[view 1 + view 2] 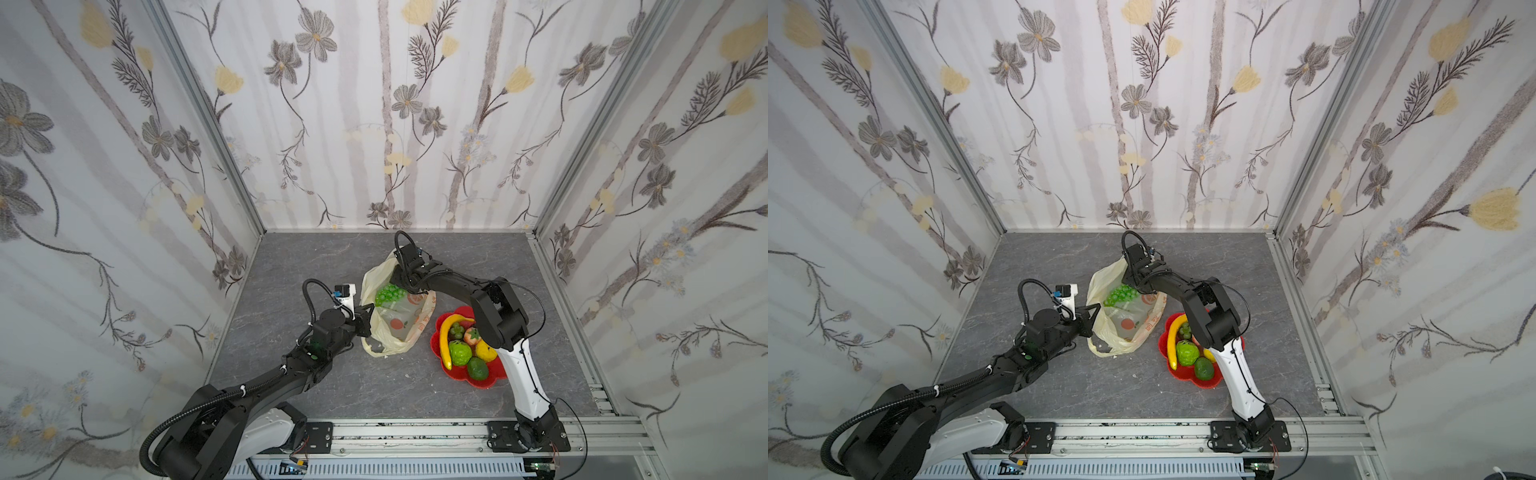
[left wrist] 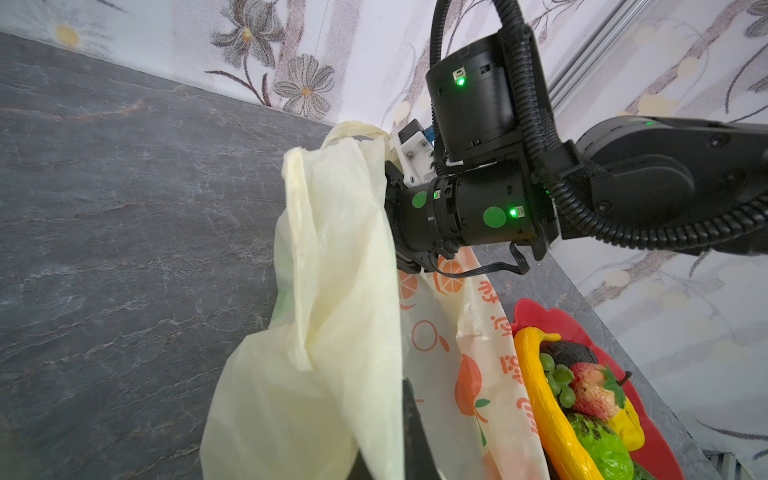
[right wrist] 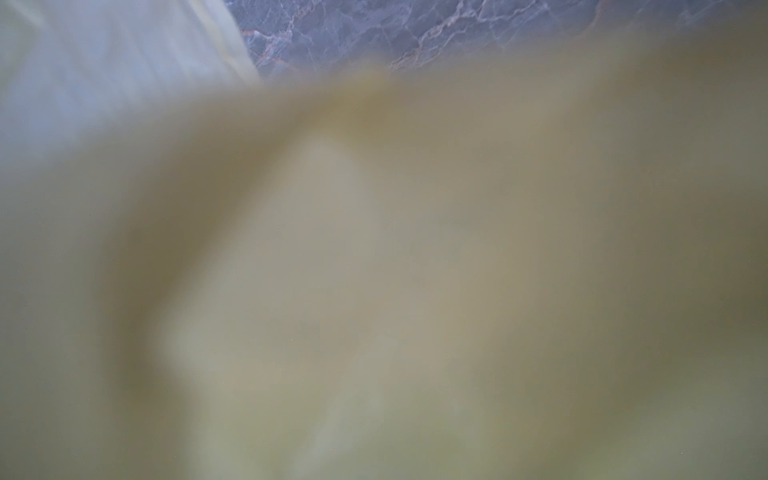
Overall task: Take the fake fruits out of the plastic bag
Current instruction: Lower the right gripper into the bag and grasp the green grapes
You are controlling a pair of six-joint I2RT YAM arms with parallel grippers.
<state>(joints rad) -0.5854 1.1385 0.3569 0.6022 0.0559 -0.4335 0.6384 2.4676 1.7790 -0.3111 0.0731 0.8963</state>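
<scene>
Grey counter [image 1: 291,386], floral walls [image 1: 374,124]. My left pincer [image 1: 369,311] is closed tight on the left edge of the bag [image 1: 399,328]. My right pincer [image 1: 401,278] reaches into the bag mouth, apparently just above the grapes [image 1: 388,294] inside; film blurs that wrist view, so I cannot tell its jaws. Other fruits [image 1: 460,352] sit on the plate [image 1: 486,382] beside the bag.

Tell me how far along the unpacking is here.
Done: the banana, strawberry, custard apple and avocado lie on the red plate. In hand: the left gripper is shut on the edge of the plastic bag, while the right gripper reaches into its mouth by the grape bunch; its jaws are hidden. Left: that grape bunch, the only fruit visible in the bag.
</scene>
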